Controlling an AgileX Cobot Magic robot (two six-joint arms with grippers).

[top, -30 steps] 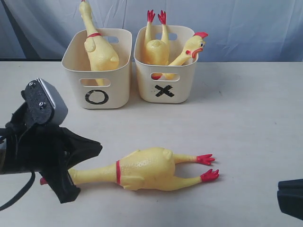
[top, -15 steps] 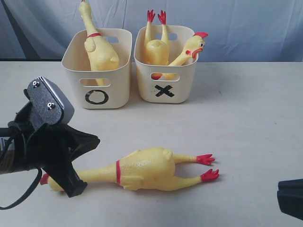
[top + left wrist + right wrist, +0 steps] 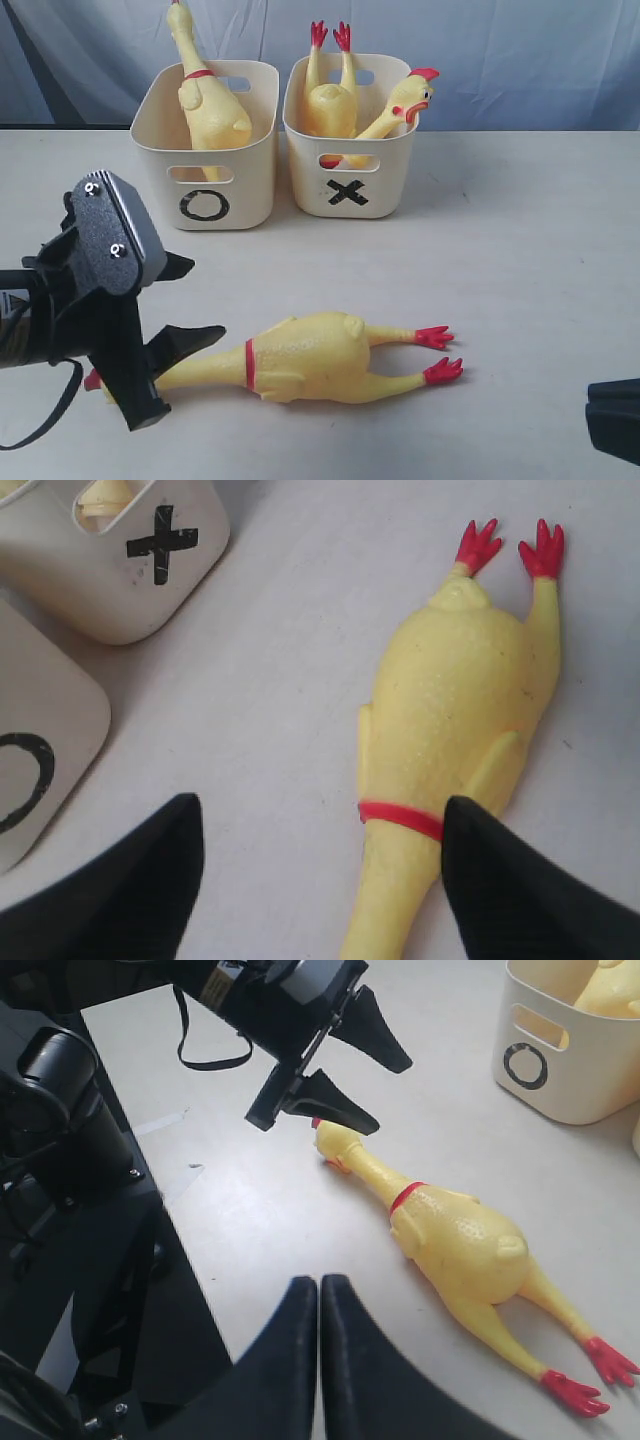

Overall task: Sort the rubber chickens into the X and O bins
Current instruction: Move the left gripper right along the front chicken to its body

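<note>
Chicken (image 3: 310, 357): yellow rubber, bumpy skin, little shine; red feet smooth.
O bin (image 3: 250, 170), X bin (image 3: 392, 170): cream plastic, smooth, soft shine.
Surface (image 3: 520, 260): pale, flat, matt.
Curtain (image 3: 520, 60) behind: blue cloth, wrinkly.
Left gripper (image 3: 205, 298), right gripper (image 3: 320, 1282): black, matt, plastic look.
Box (image 3: 120, 235) on left arm: grey, dull metal look.

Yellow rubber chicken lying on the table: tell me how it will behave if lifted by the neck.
The long yellow rubber chicken probably droops: its thin neck carries a bulky body. Its bumpy skin should resist slipping.
</note>
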